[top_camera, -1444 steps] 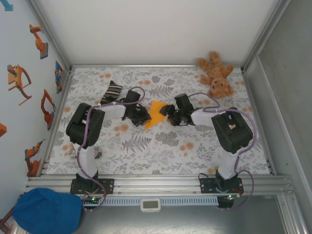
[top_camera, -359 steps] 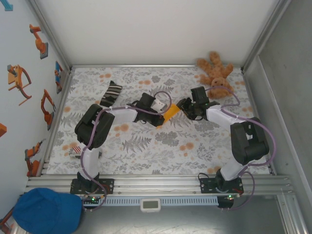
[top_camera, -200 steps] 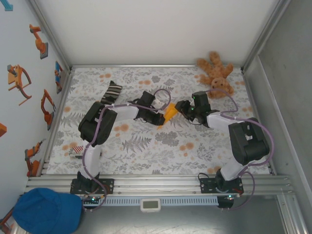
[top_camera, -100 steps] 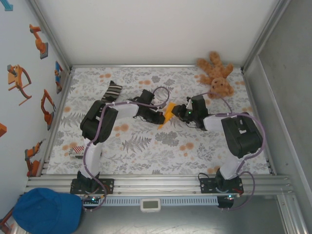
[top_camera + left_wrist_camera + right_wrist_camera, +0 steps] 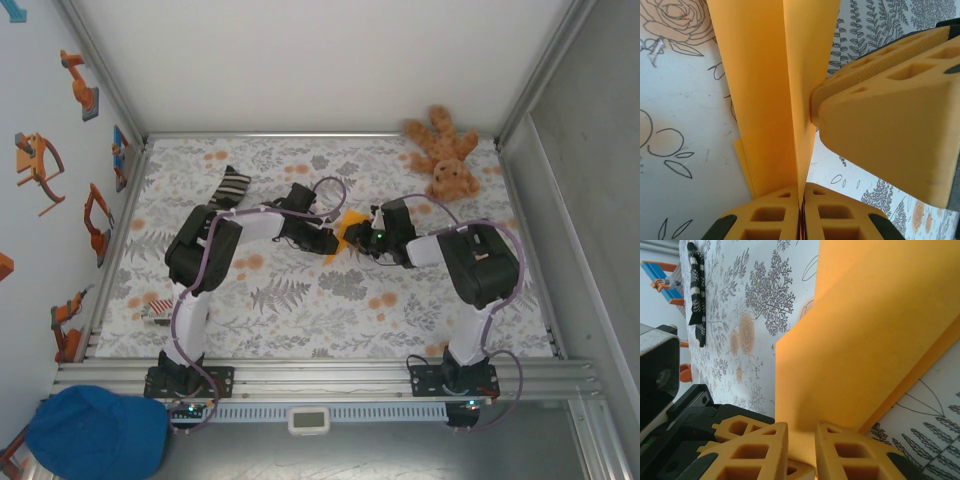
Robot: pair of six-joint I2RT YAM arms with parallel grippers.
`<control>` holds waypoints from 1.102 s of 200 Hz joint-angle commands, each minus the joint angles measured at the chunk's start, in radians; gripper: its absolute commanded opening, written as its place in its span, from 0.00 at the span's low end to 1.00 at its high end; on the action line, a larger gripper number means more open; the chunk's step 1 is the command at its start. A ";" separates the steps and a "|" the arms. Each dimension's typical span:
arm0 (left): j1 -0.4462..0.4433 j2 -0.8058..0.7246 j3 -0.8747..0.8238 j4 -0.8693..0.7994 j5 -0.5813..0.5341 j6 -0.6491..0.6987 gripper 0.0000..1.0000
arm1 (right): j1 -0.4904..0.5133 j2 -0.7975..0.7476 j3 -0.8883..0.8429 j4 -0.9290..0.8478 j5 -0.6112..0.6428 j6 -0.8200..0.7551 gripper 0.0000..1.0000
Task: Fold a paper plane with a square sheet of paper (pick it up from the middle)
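The sheet of paper is a folded orange-yellow shape standing on edge between my two grippers at mid-table. My left gripper is shut on its lower edge, and in the left wrist view the jaws pinch the paper along its crease. My right gripper reaches in from the right. One of its fingers touches the paper's side. In the right wrist view its jaws stand narrowly apart with the paper in the gap.
A brown teddy bear lies at the back right. A striped sock lies at the back left, and the right wrist view also catches this sock. A blue cap sits off the table at the near left.
My right gripper is still at the paper and its jaws have narrowed. The paper now stands more upright and looks narrower. The left gripper has moved right.
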State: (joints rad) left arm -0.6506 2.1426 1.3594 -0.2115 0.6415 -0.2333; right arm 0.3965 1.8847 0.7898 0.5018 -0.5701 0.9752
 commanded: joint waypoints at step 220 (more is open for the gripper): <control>0.016 0.073 0.000 -0.113 -0.017 -0.021 0.09 | 0.011 0.010 0.084 -0.059 -0.011 -0.033 0.21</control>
State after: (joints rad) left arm -0.6407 2.1571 1.3743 -0.2291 0.6640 -0.2417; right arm 0.3973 1.8687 0.8391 0.4385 -0.5636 0.9562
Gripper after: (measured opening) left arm 0.090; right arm 0.206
